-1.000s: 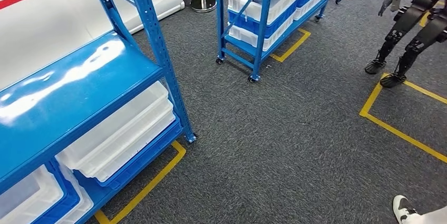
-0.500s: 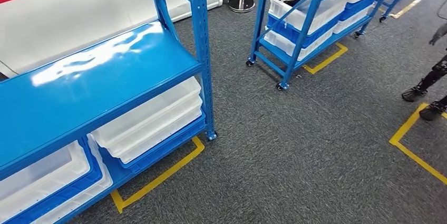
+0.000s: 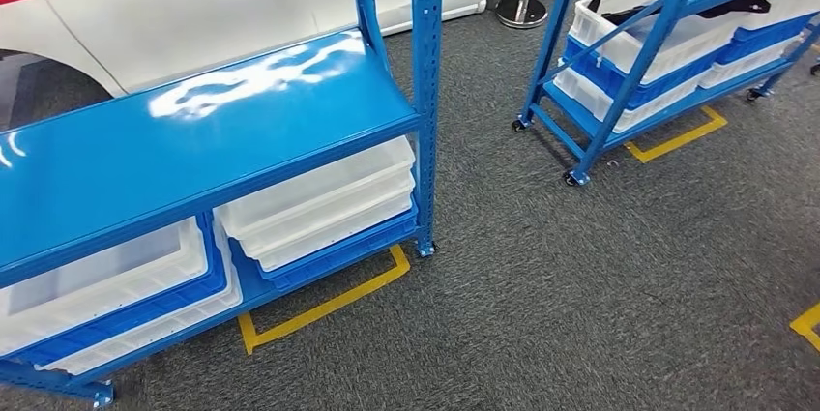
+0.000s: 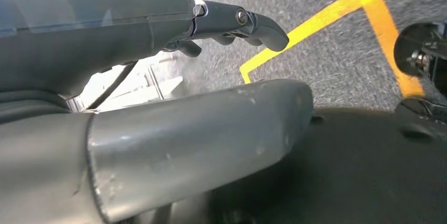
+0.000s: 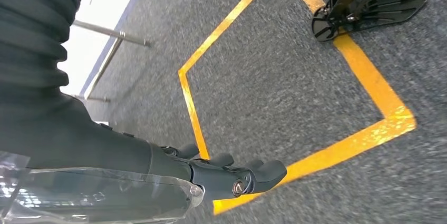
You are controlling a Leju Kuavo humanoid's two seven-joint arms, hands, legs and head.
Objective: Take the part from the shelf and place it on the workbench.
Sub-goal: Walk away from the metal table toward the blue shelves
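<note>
Carpet (image 3: 600,295) lies open between near shelf (image 3: 193,131) and wheeled rack (image 3: 638,53).

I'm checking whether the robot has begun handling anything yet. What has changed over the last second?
Only the view has changed: the head camera has swung, so the near blue shelf and the wheeled rack slid rightward in frame, and the other robot passed out of it. Nothing was picked up or released. The white bins sit as before; left hand and right hand hang over carpet, holding nothing.
</note>
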